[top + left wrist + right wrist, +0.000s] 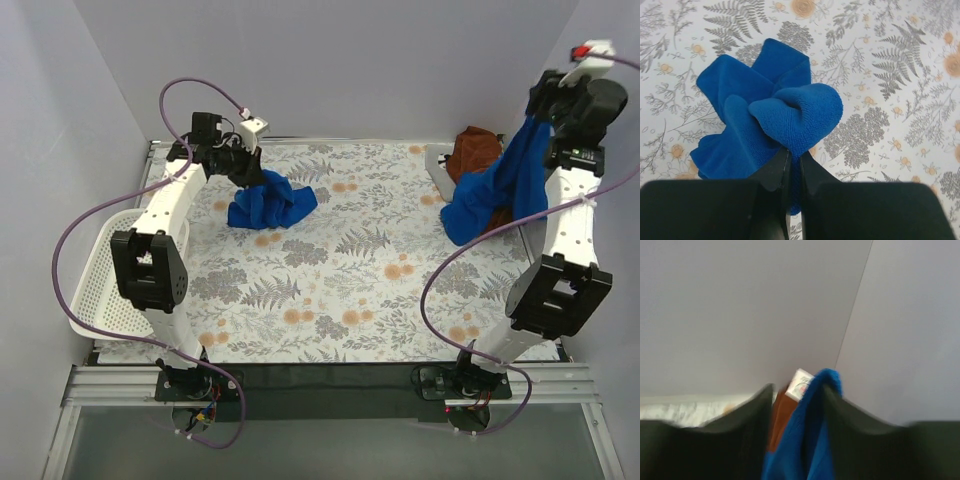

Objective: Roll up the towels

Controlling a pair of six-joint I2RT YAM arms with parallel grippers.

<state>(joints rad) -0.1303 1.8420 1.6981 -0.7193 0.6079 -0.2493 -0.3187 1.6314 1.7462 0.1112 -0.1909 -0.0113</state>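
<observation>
One blue towel is in hand: the left gripper [794,156] has its jaws clenched on a fold of the crumpled blue towel [765,115], which lies at the far left of the table [330,290]. The right gripper [548,108] is letting go of the second blue towel [495,195], hanging at the far right beside a brown towel [472,152].

crumpled towel [270,203] lies near the counter's [340,290] far left corner; hanging towel [495,195] at the right edge, heaped towel [472,152] behind it; basket [95,280] beside the left edge.
</observation>
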